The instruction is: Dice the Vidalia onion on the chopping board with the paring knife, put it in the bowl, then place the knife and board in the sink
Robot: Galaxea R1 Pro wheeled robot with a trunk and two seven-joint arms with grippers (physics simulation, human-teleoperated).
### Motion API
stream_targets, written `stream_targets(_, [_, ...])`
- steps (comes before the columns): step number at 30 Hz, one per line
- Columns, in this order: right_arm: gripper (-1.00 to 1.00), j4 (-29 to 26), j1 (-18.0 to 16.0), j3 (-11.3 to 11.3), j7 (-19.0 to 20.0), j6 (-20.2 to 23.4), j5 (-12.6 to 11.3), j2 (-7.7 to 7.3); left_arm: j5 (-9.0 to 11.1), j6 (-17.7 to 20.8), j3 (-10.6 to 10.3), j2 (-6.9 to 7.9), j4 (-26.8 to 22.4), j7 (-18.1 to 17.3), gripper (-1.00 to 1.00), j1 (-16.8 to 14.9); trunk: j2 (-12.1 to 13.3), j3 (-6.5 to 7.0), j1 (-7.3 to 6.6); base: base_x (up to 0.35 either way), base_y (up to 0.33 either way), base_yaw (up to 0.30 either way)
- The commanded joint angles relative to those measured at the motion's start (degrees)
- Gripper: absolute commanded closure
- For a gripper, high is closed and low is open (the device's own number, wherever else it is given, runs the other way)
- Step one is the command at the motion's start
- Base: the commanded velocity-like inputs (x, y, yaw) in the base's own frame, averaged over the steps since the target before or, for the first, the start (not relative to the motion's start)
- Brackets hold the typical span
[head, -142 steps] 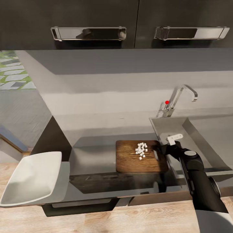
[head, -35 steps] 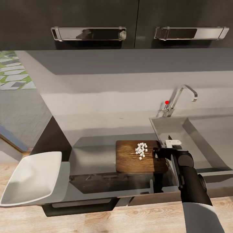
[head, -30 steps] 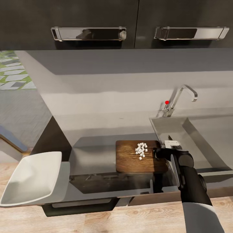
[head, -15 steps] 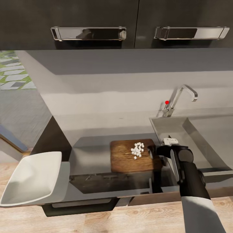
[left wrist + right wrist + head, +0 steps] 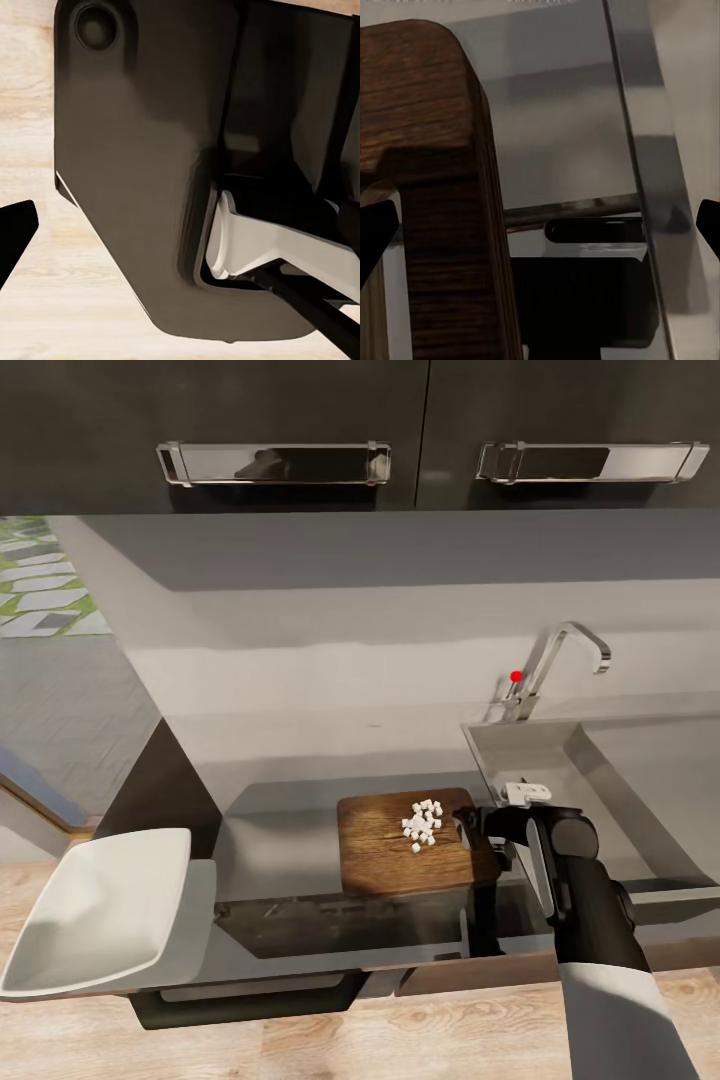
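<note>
Here the right claw (image 5: 478,830) is seen at the right end of the chopping board (image 5: 415,842), by its handle slot; its fingertips are spread wide in the right wrist view, with the board's end (image 5: 431,187) between them, so it is not closed on the board, though contact cannot be judged. The board is laid on the countertop (image 5: 290,840), just left of the sink (image 5: 600,780), with a small heap of white onion dice (image 5: 422,826) on it. The white bowl (image 5: 95,910) is set well to the left, at the near edge. Whether the left claw is open cannot be told from its wrist view.
</note>
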Motion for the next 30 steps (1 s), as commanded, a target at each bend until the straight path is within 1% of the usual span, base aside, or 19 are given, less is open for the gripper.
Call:
stream_targets(1, [-1.0, -0.05, -0.05, -0.12, 0.59, 0.21, 0.63, 0.06, 0.36, -0.16, 0.22, -0.05, 0.03, -0.05, -1.0, -0.03, -0.1, -0.09, 0.03, 0.0, 0.0, 0.0])
stream_targets(9, [-1.0, -0.18, -0.06, -0.06, 0.59, 0.21, 0.69, 0.02, 0.36, -0.07, 0.91, -0.03, 0.03, -0.05, -1.0, -0.03, -0.1, -0.09, 0.03, 0.0, 0.0, 0.0])
stream_targets(18, [-1.0, -1.25, -0.06, -0.06, 0.59, 0.21, 0.68, 0.01, 0.36, -0.08, 1.01, -0.03, 0.03, -0.05, -1.0, -0.03, -0.1, -0.09, 0.03, 0.0, 0.0, 0.0])
stream_targets(30, [-1.0, -1.37, -0.06, -0.01, 0.59, 0.21, 0.79, 0.01, 0.37, -0.1, 1.01, -0.03, 0.03, -0.05, -1.0, -0.03, -0.1, -0.09, 0.03, 0.0, 0.0, 0.0])
